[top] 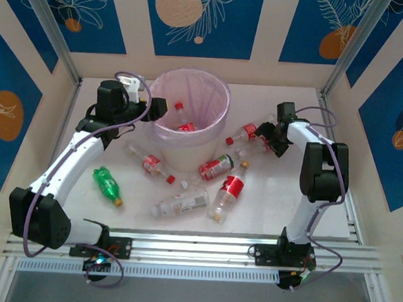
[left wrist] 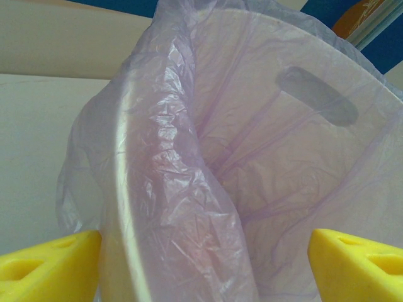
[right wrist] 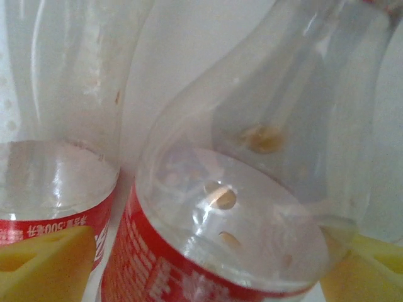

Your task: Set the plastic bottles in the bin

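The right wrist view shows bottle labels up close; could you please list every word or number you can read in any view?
"500": white print on the red label of the left bottle; the characters beside it are blurred.
Right bottle: white print on its red label, too blurred to read.
Top view, scattered bottles: labels too small to read.

both arms reach forward, left gripper (top: 159, 109) spread wide, right gripper (top: 263, 137) fingers apart, turned inward.
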Motion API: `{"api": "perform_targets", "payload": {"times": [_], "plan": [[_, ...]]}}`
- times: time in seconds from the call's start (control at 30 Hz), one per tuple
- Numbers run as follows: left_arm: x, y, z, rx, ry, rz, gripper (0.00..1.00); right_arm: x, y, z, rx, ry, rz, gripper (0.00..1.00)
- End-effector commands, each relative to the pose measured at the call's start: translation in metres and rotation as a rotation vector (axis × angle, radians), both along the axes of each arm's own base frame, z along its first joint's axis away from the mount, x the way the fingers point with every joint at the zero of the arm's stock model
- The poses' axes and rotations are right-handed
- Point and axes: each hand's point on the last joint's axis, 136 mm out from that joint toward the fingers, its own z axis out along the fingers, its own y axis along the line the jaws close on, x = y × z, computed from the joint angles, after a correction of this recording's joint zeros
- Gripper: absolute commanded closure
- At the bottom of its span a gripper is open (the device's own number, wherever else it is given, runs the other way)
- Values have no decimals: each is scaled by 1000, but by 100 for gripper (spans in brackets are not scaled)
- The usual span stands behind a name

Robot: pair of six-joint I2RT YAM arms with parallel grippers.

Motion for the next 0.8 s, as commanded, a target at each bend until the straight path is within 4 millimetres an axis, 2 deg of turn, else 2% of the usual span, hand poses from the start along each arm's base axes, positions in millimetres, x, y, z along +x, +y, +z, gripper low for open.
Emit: {"api": "perform_targets", "payload": {"times": [0.0,0.2,0.33,0.67,0.77], "plan": [[-17,0,-58,126,155,-39,17,-12,-16,5,-23,2,-20,13],[-17,0,-58,125,153,-39,17,-27,-35,3,-12,10,-44,14],[-17,0,-59,128,157,-37,17,-35,-40,0,7,10,-66,15],[-17,0,-62,133,163,-35,17,-38,-28,-13,54,20,-101,15],[-17,1,-60,133,159,-36,17,-40,-30,-14,44,20,-108,20]]}}
